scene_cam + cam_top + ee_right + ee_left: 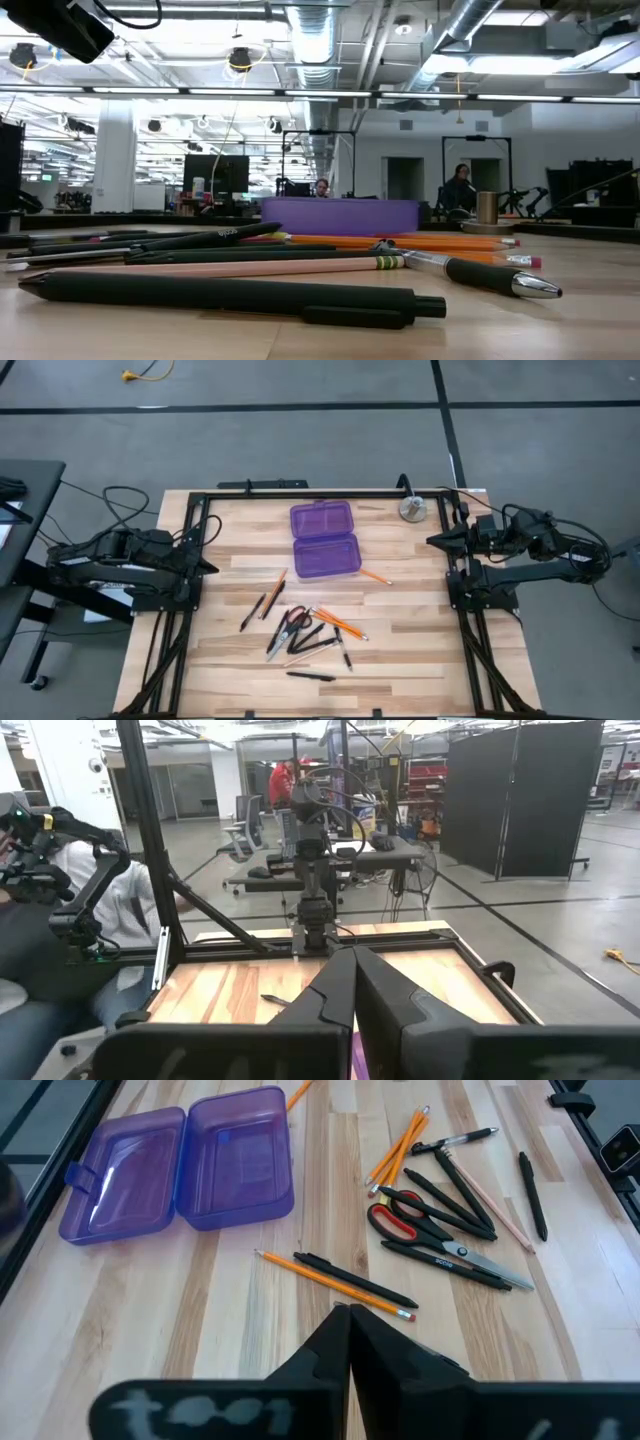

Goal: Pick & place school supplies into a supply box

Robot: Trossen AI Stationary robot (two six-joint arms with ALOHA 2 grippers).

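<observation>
Nothing picked yet. Both pincers pressed together, empty: left pincer (212, 567) and right pincer (432, 541) at bench (420, 650) edges. Supply box (325, 540) open mid-bench; pencils, pens, scissors (288, 628) scattered nearby. Next: spread 1 pincer, reach supplies.

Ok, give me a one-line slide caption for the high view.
Open purple box at table centre, pens, pencils and scissors scattered nearby, left gripper and right gripper shut at the sides.
</observation>
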